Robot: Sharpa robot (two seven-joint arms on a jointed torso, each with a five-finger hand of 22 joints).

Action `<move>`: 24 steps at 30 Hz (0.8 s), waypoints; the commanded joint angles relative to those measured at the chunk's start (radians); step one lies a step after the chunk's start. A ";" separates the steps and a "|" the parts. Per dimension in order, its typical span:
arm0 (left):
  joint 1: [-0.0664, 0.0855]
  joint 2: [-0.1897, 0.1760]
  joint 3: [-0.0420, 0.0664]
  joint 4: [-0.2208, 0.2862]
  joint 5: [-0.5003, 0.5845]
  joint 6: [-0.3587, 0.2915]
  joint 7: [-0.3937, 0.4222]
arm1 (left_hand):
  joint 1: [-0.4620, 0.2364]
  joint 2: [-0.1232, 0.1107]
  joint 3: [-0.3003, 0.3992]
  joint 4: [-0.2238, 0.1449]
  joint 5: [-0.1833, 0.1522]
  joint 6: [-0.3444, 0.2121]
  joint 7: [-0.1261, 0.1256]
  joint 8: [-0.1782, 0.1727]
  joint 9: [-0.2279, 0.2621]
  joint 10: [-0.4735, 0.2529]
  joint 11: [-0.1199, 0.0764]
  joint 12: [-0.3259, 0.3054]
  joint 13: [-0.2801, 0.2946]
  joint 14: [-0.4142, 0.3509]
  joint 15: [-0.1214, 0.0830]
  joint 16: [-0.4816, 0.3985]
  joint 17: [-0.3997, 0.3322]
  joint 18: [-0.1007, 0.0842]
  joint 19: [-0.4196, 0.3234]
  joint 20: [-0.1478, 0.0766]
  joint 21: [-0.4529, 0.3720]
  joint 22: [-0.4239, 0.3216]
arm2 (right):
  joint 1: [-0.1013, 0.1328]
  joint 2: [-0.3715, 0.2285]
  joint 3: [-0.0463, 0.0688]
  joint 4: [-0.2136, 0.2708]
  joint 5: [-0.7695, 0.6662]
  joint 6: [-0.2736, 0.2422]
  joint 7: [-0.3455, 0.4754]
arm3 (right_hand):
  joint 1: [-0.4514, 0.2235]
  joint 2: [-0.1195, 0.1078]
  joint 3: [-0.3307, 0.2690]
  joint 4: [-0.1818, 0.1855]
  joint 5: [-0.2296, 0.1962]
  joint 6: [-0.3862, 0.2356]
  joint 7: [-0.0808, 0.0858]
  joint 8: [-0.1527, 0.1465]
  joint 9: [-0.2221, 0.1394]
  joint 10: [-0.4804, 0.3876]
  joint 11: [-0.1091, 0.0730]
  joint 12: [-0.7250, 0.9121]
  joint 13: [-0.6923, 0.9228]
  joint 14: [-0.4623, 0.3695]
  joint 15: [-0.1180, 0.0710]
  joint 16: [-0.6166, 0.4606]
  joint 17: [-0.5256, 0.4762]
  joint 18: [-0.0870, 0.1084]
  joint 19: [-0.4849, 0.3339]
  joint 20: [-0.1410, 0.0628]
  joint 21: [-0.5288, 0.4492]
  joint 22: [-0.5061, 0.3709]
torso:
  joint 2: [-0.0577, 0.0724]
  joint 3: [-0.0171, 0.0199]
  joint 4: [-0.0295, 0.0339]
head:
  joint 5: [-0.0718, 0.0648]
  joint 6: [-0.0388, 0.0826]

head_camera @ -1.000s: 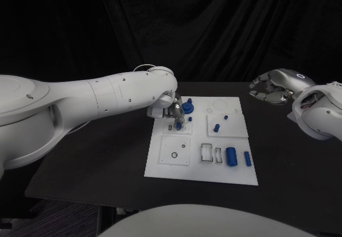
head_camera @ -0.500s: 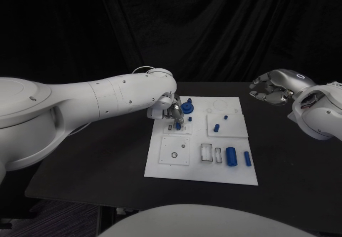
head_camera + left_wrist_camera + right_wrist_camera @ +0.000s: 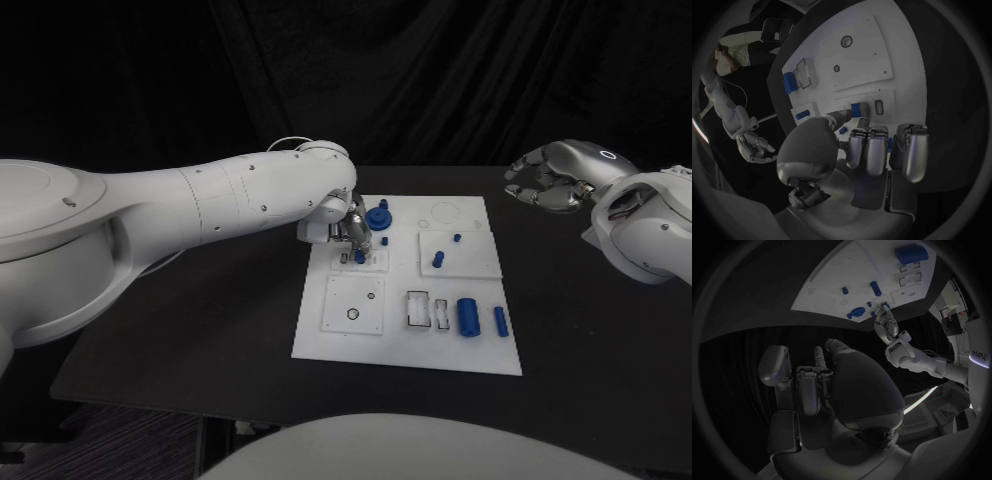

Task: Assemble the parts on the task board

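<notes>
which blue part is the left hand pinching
The small blue part at the board's upper-left plate, between the left hand's fingertips; the other blue parts lie untouched.

Head cam: high, looks down on whole board (image 3: 408, 290) and worktop (image 3: 188, 310). Left wrist cam: close behind left hand (image 3: 870, 145), over board. Right wrist cam: farther off, behind right hand (image 3: 832, 385). All share board.

left hand (image 3: 343, 228): mostly hidden behind its own arm in the head view | small blue part (image 3: 857, 108) at its fingertips: too small to tell whether pinched or only touched | task board (image 3: 879, 270): far end cut off in the right wrist view | right hand (image 3: 549, 178): grip cannot be told
</notes>
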 commanded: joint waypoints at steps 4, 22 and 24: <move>-0.007 0.005 0.001 -0.003 0.008 0.018 0.004 | 0.001 0.011 0.020 -0.025 0.004 0.001 -0.006 -0.005 -0.001 0.105 0.008 0.003 0.263 0.106 0.008 0.003 0.263 0.006 0.024 0.004 -0.005 0.217 | -0.002 0.001 0.001 0.000 -0.003 0.006 -0.015 | 0.005 -0.006 0.004 0.000 0.007 -0.001 0.003 0.000 -0.001 0.106 0.009 0.003 0.263 0.097 0.005 -0.004 0.246 0.009 -0.008 -0.002 -0.006 0.134 | 0.000 0.0002 -0.0003 | 0.000 0.000; -0.015 0.009 0.001 -0.012 0.008 0.010 0.003 | -0.001 0.020 0.016 -0.026 0.001 -0.002 -0.003 -0.011 -0.003 0.105 0.011 0.003 0.263 0.106 0.010 0.003 0.263 0.007 0.019 0.005 -0.011 0.214 | -0.002 0.002 0.001 -0.001 -0.003 0.014 -0.020 | 0.003 -0.007 0.006 0.000 0.006 -0.002 0.004 0.000 -0.002 0.106 0.009 0.003 0.263 0.096 0.006 -0.007 0.244 0.010 -0.008 -0.002 -0.009 0.133 | 0.000 0.0001 -0.0001 | 0.000 0.000; -0.016 0.010 0.001 -0.013 0.008 0.010 0.003 | -0.001 0.022 0.015 -0.026 0.000 -0.003 -0.002 -0.012 -0.003 0.105 0.011 0.003 0.263 0.106 0.010 0.003 0.263 0.008 0.018 0.005 -0.012 0.214 | -0.002 0.002 0.001 -0.001 -0.003 0.014 -0.020 | 0.003 -0.007 0.006 0.000 0.006 -0.002 0.004 0.000 -0.002 0.106 0.009 0.003 0.263 0.096 0.006 -0.007 0.244 0.010 -0.008 -0.002 -0.009 0.133 | 0.000 0.0002 0.0001 | 0.000 0.000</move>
